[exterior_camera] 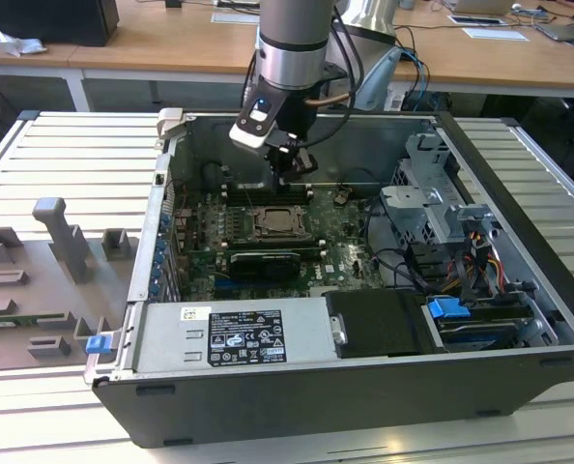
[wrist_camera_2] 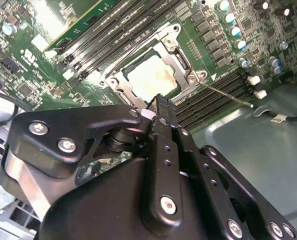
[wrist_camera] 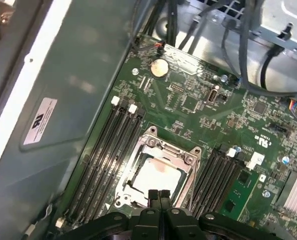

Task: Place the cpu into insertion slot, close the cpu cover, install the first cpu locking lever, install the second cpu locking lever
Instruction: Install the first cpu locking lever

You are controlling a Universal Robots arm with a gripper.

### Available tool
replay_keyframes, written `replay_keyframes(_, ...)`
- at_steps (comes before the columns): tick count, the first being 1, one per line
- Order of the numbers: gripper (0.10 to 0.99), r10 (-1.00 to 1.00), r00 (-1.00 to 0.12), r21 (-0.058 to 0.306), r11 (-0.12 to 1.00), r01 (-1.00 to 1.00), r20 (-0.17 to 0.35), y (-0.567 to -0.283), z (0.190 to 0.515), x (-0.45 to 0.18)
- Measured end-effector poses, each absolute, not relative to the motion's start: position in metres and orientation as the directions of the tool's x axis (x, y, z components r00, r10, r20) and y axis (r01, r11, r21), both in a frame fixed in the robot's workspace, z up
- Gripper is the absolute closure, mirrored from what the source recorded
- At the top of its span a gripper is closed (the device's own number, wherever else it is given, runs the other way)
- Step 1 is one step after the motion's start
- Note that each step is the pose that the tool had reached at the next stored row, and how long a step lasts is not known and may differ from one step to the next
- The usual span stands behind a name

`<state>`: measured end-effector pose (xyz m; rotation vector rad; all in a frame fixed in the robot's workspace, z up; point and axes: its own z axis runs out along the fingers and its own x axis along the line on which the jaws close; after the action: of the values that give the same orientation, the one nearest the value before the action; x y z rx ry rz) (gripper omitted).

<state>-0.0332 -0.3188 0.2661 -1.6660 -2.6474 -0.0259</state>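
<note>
cpu cover (wrist_camera: 164, 150) near edge behind jaws, cpu (wrist_camera: 156, 176) corner hidden too

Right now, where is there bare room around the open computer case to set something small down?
Bare: the slatted table on the exterior view's right of the case, and its far stretch beyond the grey fixtures. Crowded: the motherboard around the cpu, where the gripper hangs, and the cabled drive cage.

silver-grey tube arm (exterior_camera: 297, 29), black collar at the wrist. pale box (exterior_camera: 252, 122) with a blue spot on its side. black cables (exterior_camera: 358, 58) loop off it. gripper (wrist_camera_2: 160, 101): matte black linkage plates, silver socket-head screws (wrist_camera_2: 168, 204), narrow black jaws.
</note>
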Motion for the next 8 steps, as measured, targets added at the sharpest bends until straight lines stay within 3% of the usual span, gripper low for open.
replay_keyframes(8,0.98,0.861,-0.508,0.007,0.508,0.862,0.02,-0.3188,0.2661,-0.0332)
